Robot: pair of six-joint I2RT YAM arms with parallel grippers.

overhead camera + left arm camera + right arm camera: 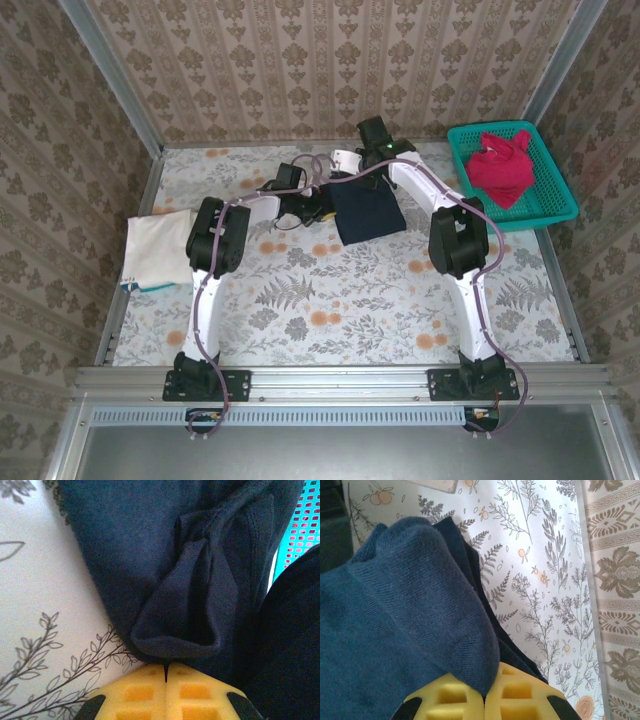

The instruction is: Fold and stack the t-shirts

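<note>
Counter (pixel 340 300) w/ a leafy, orange-dotted cover fills the space ahead of both arm bases. Teal mesh basket (pixel 545 215) sits at the far right corner. Navy t-shirt (pixel 368 208) is at the far middle of the counter, a roughly square dark shape btwn the two arms' ends, well apart from the basket. Cream t-shirt (pixel 158 248) lies flat at the left edge, approx level w/ the left arm's elbow. Red t-shirt (pixel 503 165) is bunched up inside the basket. Left gripper (pixel 166 672) has its yellow pads pressed together, a bunched fold of the navy cloth coming out right at the tips, so it's pinching that shirt on its left side. Right gripper (pixel 484 692) is likewise closed tight, w/ a rounded corner of the navy shirt caught btwn the pads, floral cover showing beyond.
</note>
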